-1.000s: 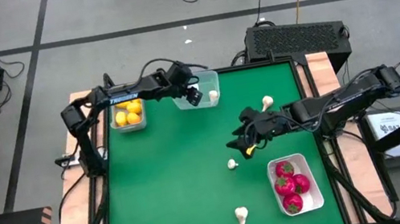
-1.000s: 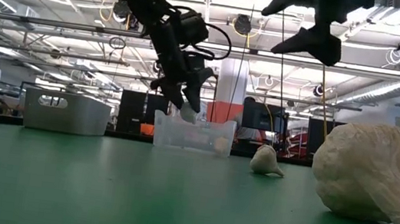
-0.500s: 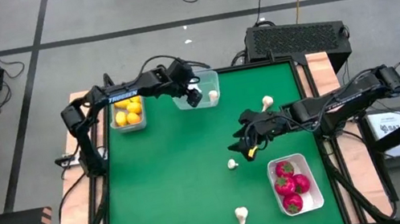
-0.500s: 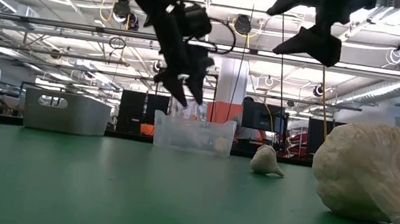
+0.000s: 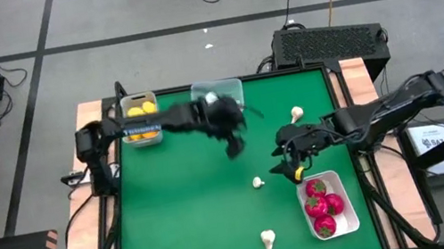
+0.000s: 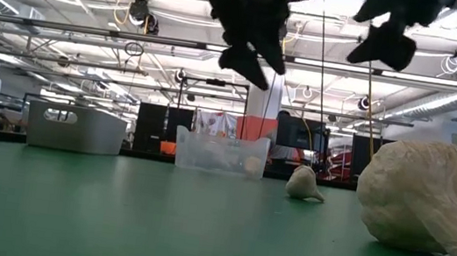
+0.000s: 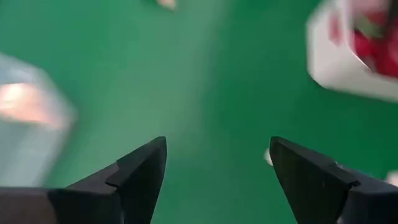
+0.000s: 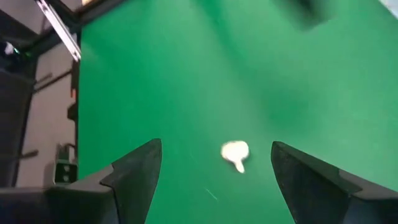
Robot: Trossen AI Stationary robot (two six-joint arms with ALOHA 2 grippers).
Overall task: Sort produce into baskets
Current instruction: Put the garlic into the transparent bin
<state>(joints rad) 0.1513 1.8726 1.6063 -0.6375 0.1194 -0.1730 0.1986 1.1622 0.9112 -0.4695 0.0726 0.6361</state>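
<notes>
Garlic bulbs, white with short stems, lie loose on the green table [image 5: 190, 202]: one [image 5: 258, 182] just beside the right hand [image 5: 290, 165], another [image 5: 296, 114] beyond it, a third [image 5: 268, 240] near the front edge. Red round fruits with green tops [image 5: 321, 205] fill the white tray [image 5: 350, 211] next to the right hand. Yellow lemons [image 5: 138, 111] sit in the grey bin [image 5: 148, 97] behind the left hand [image 5: 233, 143], beside the clear tub [image 5: 218, 89]. Both hands hover open and empty.
</notes>
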